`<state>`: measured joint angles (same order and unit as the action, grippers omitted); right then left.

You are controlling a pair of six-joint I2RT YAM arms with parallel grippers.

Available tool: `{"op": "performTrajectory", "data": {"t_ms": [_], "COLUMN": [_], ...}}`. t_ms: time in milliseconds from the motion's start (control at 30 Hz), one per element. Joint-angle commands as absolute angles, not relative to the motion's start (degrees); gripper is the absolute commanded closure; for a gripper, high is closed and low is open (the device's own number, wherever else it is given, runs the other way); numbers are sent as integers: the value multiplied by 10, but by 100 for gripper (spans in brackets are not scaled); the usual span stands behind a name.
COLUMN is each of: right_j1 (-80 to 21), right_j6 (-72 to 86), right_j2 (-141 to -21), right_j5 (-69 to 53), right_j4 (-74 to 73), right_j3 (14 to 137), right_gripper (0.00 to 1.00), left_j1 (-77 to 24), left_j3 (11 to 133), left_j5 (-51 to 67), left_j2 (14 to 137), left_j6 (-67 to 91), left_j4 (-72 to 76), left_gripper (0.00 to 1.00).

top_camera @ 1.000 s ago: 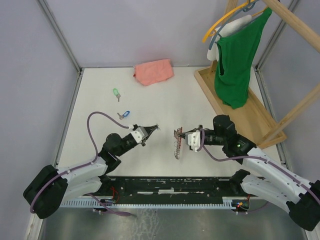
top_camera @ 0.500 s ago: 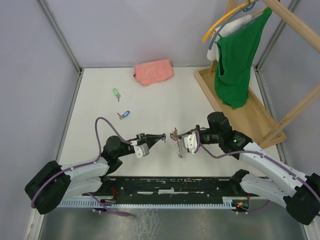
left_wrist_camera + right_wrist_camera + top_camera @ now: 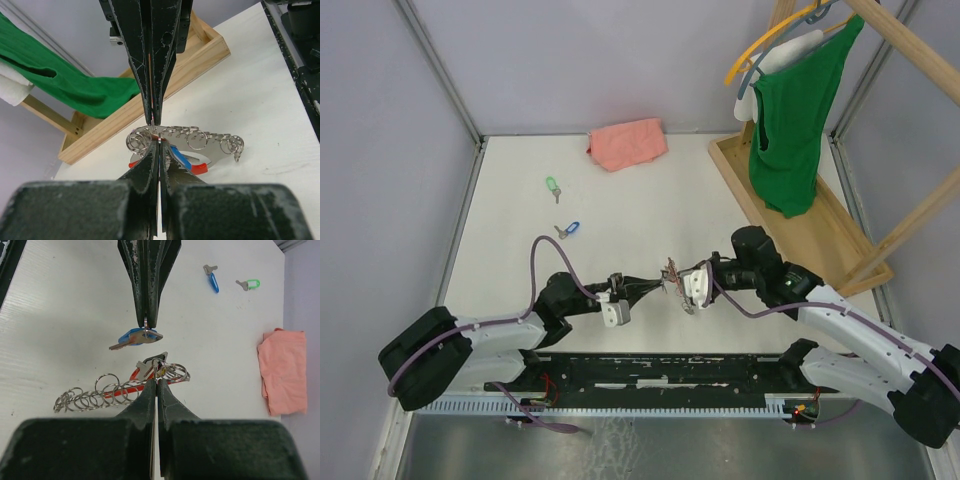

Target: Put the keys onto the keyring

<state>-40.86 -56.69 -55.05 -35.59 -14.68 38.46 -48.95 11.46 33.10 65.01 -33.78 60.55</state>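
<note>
Left gripper point(image 3: 146, 324) pinches a blue-headed key point(image 3: 134, 338), blade pointing near, just left of the keyring point(image 3: 172, 373) clamped in the right gripper point(image 3: 156, 382), tips facing over the worktop point(image 3: 65, 300)

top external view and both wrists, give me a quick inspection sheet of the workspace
surface: white table, matte, no spills seen
job's things: keyring chain lies between the grippers. A blue-capped key is held just left of it. A loose blue key and a green key lie apart on the far left.
clutter: pink cloth at the far edge
grippers: left gripper shut on the blue-capped key; right gripper shut on the keyring chain
cables: purple cable arcs above the left arm; a like one runs along the right arm
surroundings: wooden rack on the right with a green garment hung on it; plain walls
</note>
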Motion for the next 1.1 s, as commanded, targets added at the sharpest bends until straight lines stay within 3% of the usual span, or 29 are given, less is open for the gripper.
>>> {"op": "performTrajectory", "data": {"t_ms": [0, 1067], "right_j1": [-424, -477], "right_j6": [-577, -624], "right_j2": [-550, -543], "right_j5": [-327, -256], "right_j4": [-138, -160], "right_j3": [420, 422], "right_gripper": [99, 100], "left_j1": [-501, -519], "left_j3": [140, 163], "left_j5": [323, 296], "left_j2": [660, 699], "left_j6": [-379, -403], "left_j4": [642, 615], "left_gripper": [97, 97]}}
